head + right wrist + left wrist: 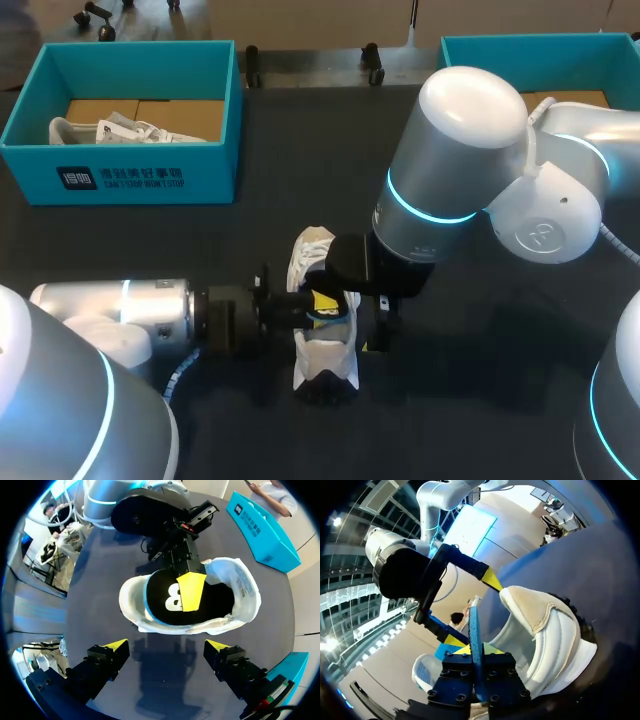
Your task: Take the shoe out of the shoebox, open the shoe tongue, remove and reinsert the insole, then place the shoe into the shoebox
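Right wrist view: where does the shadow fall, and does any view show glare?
Right wrist view: a shadow lies on the table between the open right hand and the shoe. Head view: bright glare on the right arm's white shell. Left wrist view: the shoe is evenly lit; the left hand holds the insole.

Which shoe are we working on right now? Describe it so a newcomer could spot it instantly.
On the dark table, look at the open middle, nearer the robot than the teal left shoebox and right shoebox. The white shoe lies there, with the left gripper pinching its black, blue-edged insole. The other white shoe sits inside the left shoebox, untouched.
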`<move>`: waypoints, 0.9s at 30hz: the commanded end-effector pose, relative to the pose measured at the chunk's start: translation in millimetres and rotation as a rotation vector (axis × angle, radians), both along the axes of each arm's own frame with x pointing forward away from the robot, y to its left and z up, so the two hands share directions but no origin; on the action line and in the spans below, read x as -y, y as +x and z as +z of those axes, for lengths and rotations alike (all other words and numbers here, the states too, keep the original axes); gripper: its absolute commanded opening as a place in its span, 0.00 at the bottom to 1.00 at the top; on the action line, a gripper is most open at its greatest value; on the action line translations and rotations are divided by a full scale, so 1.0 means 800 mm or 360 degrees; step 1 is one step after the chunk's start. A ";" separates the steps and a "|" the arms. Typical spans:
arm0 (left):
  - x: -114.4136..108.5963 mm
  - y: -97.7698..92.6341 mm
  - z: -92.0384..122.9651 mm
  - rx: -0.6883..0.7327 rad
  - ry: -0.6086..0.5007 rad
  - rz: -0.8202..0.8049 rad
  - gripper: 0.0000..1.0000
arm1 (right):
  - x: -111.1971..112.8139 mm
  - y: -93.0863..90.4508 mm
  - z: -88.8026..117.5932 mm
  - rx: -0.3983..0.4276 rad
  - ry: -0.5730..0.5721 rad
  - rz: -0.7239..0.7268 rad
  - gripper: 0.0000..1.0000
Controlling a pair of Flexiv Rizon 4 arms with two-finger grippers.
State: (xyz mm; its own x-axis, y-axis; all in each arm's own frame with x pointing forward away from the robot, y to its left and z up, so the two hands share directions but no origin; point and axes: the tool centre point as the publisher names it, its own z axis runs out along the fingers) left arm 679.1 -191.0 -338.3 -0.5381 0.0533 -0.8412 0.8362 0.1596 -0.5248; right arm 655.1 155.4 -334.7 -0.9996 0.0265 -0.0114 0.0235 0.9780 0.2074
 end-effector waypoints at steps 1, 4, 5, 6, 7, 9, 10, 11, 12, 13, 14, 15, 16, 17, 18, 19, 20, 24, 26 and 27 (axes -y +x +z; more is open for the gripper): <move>-0.010 -0.010 0.009 -0.0005 -0.0007 -0.0015 0.32 | -0.001 -0.001 -0.002 0.0005 -0.0003 -0.0003 1.00; -0.012 -0.016 0.013 -0.0018 -0.0019 -0.0035 0.35 | -0.001 -0.001 -0.002 0.0005 -0.0003 -0.0003 1.00; -0.013 -0.017 0.014 -0.0021 -0.0021 -0.0040 0.35 | -0.001 -0.001 -0.002 0.0005 -0.0003 -0.0003 1.00; -0.013 -0.019 0.014 -0.0023 -0.0023 -0.0045 0.33 | -0.001 -0.001 -0.002 0.0005 -0.0003 -0.0003 1.00; -0.014 -0.020 0.015 -0.0025 -0.0026 -0.0049 0.32 | -0.001 -0.001 -0.002 0.0005 -0.0003 -0.0003 1.00; -0.015 -0.023 0.017 -0.0025 -0.0031 -0.0059 0.32 | -0.001 -0.001 -0.002 0.0005 -0.0003 -0.0003 1.00; -0.015 -0.024 0.018 -0.0025 -0.0033 -0.0065 0.31 | -0.001 -0.001 -0.002 0.0005 -0.0003 -0.0003 1.00; -0.015 -0.025 0.018 -0.0029 -0.0034 -0.0072 0.30 | -0.001 -0.001 -0.002 0.0005 -0.0003 -0.0003 1.00; -0.015 -0.027 0.019 -0.0027 -0.0035 -0.0078 0.25 | -0.001 -0.001 -0.002 0.0005 -0.0003 -0.0003 1.00; -0.015 -0.028 0.019 -0.0024 -0.0035 -0.0084 0.22 | -0.001 -0.001 -0.002 0.0005 -0.0003 -0.0003 1.00; -0.014 -0.030 0.019 -0.0023 -0.0035 -0.0090 0.18 | -0.001 -0.001 -0.002 0.0005 -0.0003 -0.0003 1.00; -0.014 -0.031 0.019 -0.0021 -0.0034 -0.0094 0.13 | -0.001 -0.001 -0.002 0.0005 -0.0003 -0.0003 1.00; -0.013 -0.032 0.019 -0.0019 -0.0033 -0.0098 0.00 | -0.001 -0.001 -0.002 0.0005 -0.0003 -0.0003 1.00; -0.012 -0.032 0.018 -0.0017 -0.0031 -0.0103 0.00 | -0.001 -0.001 -0.002 0.0005 -0.0003 -0.0003 1.00; -0.011 -0.033 0.017 -0.0016 -0.0027 -0.0111 0.00 | -0.001 -0.001 -0.002 0.0005 -0.0003 -0.0003 1.00; -0.010 -0.033 0.015 -0.0015 -0.0026 -0.0114 0.00 | -0.001 -0.001 -0.002 0.0005 -0.0003 -0.0003 1.00; -0.009 -0.032 0.012 -0.0012 -0.0021 -0.0119 0.00 | -0.001 -0.001 -0.002 0.0005 -0.0003 -0.0003 1.00; -0.004 -0.021 0.002 0.0004 0.0019 -0.0087 0.00 | -0.001 -0.001 -0.002 0.0005 -0.0003 -0.0003 1.00; -0.002 -0.014 -0.002 -0.0008 0.0032 -0.0064 0.00 | -0.001 -0.001 -0.002 0.0005 -0.0003 -0.0003 1.00; -0.002 -0.009 -0.003 -0.0013 0.0032 -0.0051 0.00 | -0.001 -0.001 -0.002 0.0005 -0.0003 -0.0003 1.00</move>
State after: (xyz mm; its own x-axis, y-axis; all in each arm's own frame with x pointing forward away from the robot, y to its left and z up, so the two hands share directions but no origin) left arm 665.7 -179.3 -336.8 -0.5418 0.0891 -0.8358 0.8379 0.1362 -0.5286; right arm 655.1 155.4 -334.7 -0.9996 0.0265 -0.0114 0.0235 0.9780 0.2074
